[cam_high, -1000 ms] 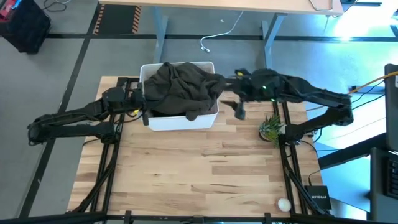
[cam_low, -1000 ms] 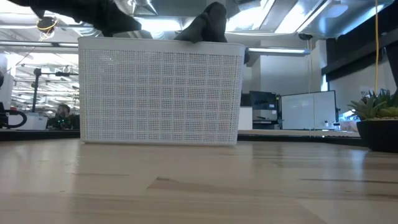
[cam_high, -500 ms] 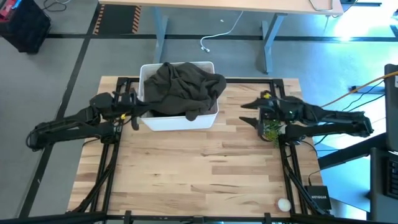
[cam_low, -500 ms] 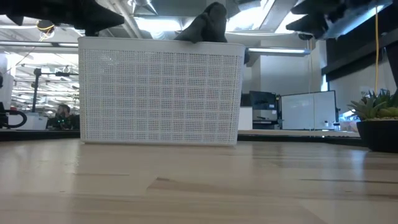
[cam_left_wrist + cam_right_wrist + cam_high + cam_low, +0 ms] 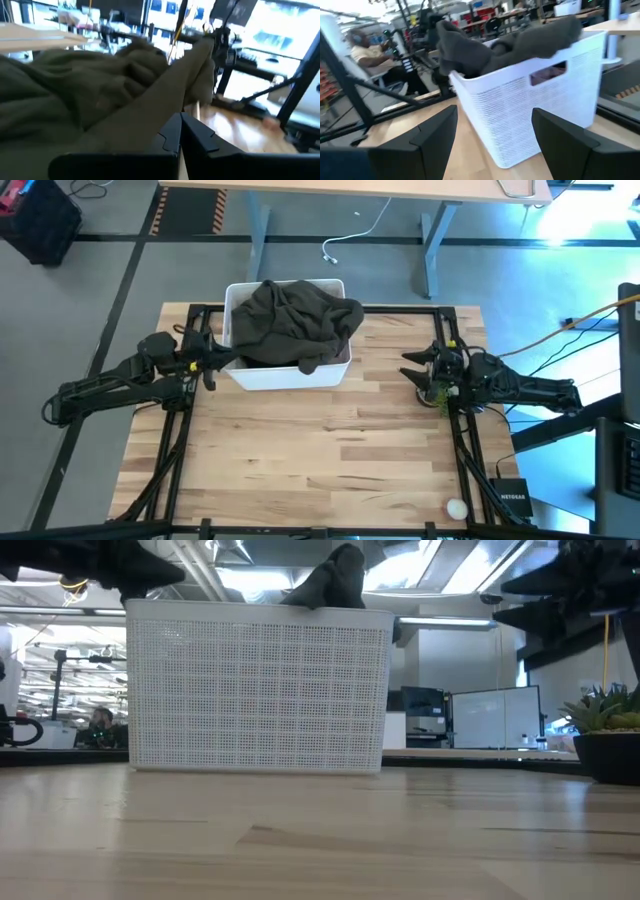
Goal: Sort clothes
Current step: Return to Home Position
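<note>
A large dark olive-green garment [image 5: 293,320] is piled in the white bin [image 5: 285,376] at the table's far middle. One end of it hangs over the bin's near rim [image 5: 310,366] and shows in the low view [image 5: 335,580]. Something pale pink [image 5: 547,77] shows through the bin's handle slot. The beige-khaki and black clothes are hidden. My left gripper [image 5: 212,363] is shut and empty beside the bin's left wall, and its wrist view [image 5: 180,125] looks onto the garment [image 5: 75,85]. My right gripper [image 5: 408,366] is open and empty, right of the bin [image 5: 492,145].
A small potted plant [image 5: 437,388] stands at the table's right, just under my right arm, and shows in the low view [image 5: 605,710]. A small white ball [image 5: 456,507] lies at the near right corner. A person [image 5: 365,50] sits beyond the table.
My right gripper has drawn back from the bin's right side toward the table's right edge and come lower, over the plant. My left gripper has drawn back a little from the bin toward the left and near edges. The garment has stayed in the bin.
</note>
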`<state>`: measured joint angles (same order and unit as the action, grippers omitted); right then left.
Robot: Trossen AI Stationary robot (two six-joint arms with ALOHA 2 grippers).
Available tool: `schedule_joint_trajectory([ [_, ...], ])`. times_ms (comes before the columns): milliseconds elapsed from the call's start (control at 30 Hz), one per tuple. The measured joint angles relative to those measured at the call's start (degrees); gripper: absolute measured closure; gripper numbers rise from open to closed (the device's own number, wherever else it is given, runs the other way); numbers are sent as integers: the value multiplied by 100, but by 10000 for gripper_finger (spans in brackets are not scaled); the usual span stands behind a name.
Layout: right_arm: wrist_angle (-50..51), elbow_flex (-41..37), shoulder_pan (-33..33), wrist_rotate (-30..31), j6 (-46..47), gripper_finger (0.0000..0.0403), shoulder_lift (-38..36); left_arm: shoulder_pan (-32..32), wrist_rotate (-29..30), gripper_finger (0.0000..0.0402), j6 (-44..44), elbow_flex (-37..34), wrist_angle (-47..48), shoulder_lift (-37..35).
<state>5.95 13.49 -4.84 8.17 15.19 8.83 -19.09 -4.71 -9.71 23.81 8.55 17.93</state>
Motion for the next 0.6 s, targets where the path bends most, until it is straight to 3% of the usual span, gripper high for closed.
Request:
schedule_joint_trajectory([
  [267, 2, -578, -4, 112, -183, 130, -627, 0, -188, 400, 418, -53, 356, -403],
  [600, -518, -1190, -4, 51, -340, 130, -870, -1, -438, 400, 139, -1418, -345, -1776],
])
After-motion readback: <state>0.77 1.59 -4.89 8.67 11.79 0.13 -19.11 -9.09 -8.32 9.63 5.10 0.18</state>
